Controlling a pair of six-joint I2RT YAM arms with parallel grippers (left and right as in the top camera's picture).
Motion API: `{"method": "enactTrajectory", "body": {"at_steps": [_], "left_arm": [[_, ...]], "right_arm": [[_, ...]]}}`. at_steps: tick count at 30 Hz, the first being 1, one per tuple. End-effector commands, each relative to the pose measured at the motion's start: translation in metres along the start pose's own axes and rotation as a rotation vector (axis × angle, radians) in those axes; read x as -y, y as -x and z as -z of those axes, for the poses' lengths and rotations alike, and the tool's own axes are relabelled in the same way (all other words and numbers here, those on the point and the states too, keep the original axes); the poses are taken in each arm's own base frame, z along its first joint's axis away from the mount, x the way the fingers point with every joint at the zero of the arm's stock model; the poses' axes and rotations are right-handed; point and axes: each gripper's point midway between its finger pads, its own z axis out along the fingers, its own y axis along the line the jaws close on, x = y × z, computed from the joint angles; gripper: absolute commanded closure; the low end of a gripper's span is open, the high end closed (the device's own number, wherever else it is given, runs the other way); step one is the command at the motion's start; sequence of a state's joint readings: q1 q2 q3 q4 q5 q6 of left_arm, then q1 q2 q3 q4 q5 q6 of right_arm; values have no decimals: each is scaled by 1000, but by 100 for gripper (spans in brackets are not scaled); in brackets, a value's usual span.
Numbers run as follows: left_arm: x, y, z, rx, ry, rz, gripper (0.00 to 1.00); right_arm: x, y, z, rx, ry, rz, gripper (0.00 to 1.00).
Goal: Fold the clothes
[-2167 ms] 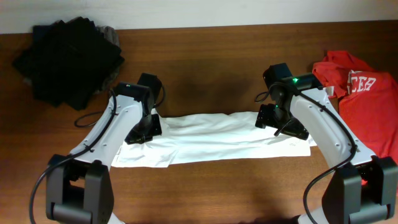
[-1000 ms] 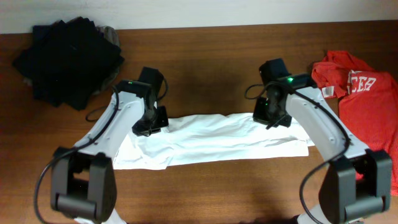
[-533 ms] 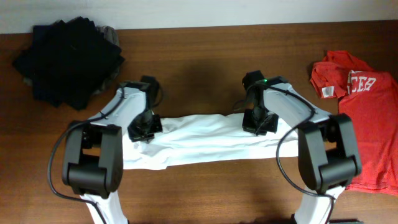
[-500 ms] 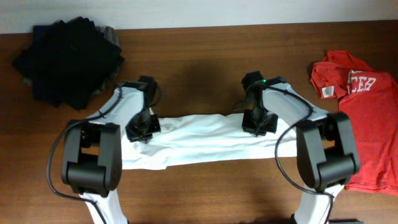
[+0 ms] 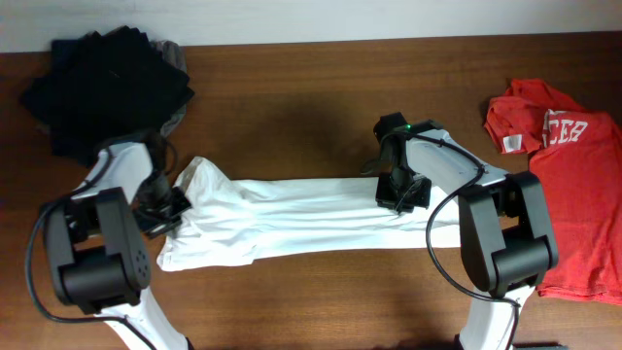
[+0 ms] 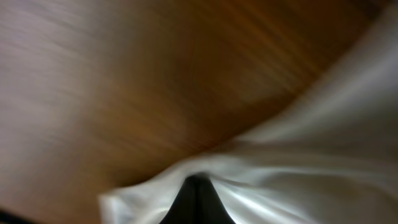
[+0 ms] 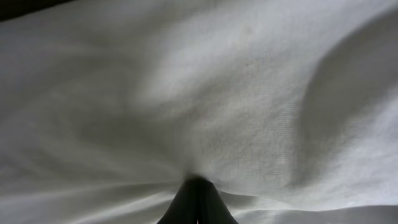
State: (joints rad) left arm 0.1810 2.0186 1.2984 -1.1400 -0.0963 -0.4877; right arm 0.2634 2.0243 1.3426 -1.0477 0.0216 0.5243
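The white T-shirt lies stretched in a long, folded band across the middle of the table. My left gripper is shut on its bunched left end. In the blurred left wrist view the gripper pinches a ridge of white cloth above the brown table. My right gripper is shut on the shirt's upper right part. In the right wrist view that gripper bites into cloth that fills the frame. A red T-shirt with white lettering lies spread at the far right.
A pile of black and navy folded garments sits at the back left corner, close behind my left arm. The wooden table runs to a pale wall at the back. The red shirt reaches the table's right edge.
My left arm has swung out to the left, dragging the shirt's left end with it, so the white band is longer. The right gripper has come down and closed.
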Motion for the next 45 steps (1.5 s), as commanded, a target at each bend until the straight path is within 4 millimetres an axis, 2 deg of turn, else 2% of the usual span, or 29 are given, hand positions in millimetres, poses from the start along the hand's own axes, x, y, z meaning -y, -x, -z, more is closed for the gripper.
{"method": "enactTrajectory", "body": {"at_steps": [1, 5, 6, 9, 10, 11, 12, 13, 14, 18, 21, 22, 24, 25, 30, 33, 34, 36, 37, 38, 39, 40, 41, 42, 43, 45], "left_arm": [[-38, 15, 7, 72, 109, 75, 99], [-41, 13, 42, 148, 70, 85, 99], [-39, 11, 56, 185, 44, 82, 99], [-19, -2, 93, 278, -79, 9, 99], [-2, -12, 107, 303, -153, -68, 99], [11, -21, 116, 316, -204, -129, 99], [20, -27, 121, 323, -232, -172, 99], [35, -38, 126, 328, -266, -244, 99], [47, -49, 128, 321, -279, -301, 99], [81, -85, 111, 269, -268, -450, 99], [106, -100, 87, 250, -264, -521, 98], [111, -101, 80, 246, -257, -524, 98], [119, -100, 63, 226, -249, -504, 98], [120, -99, 55, 212, -240, -495, 98], [121, -93, 18, 131, -167, -485, 99], [111, -77, -1, 128, -88, -427, 99], [107, -73, -4, 126, -73, -411, 99], [95, -63, -9, 119, -43, -373, 99], [90, -59, -11, 116, -32, -358, 99], [82, -54, -12, 113, -15, -337, 99], [72, -46, -14, 114, 6, -308, 99], [65, -42, -15, 113, 19, -289, 99], [48, -31, -16, 111, 49, -241, 99], [40, -28, -17, 105, 56, -219, 99], [30, -24, -17, 91, 54, -185, 99], [22, -21, -18, 79, 52, -155, 99]], "right_arm": [[16, 16, 15, 65, -67, -4, 96], [25, 15, 52, 138, -68, 2, 96], [29, 13, 65, 166, -66, -2, 96], [35, 10, 94, 235, -33, -18, 96], [40, 9, 104, 259, -22, -28, 84], [43, 8, 110, 272, -16, -29, 66], [47, 7, 114, 278, -14, -26, 53], [51, 6, 116, 275, -15, -34, 18], [58, 4, 115, 260, -22, -49, 2], [84, -2, 103, 191, -51, -110, 1], [97, -4, 90, 162, -58, -150, 52], [100, -5, 86, 153, -58, -159, 73], [105, -8, 78, 134, -59, -173, 92], [106, -9, 75, 127, -61, -175, 95], [103, -15, 60, 104, -44, -174, 95], [99, -15, 54, 104, -21, -174, 90], [98, -15, 53, 104, -18, -174, 84], [98, -15, 52, 105, -18, -174, 50], [98, -15, 52, 106, -17, -174, 37], [97, -15, 52, 104, -14, -174, 28], [97, -15, 52, 103, -11, -173, 24], [96, -15, 52, 102, -8, -173, 23], [94, -15, 52, 98, 3, -172, 23], [92, -15, 52, 97, 16, -171, 26], [83, -14, 52, 94, 64, -141, 50], [65, -12, 53, 95, 157, -71, 70]]}}
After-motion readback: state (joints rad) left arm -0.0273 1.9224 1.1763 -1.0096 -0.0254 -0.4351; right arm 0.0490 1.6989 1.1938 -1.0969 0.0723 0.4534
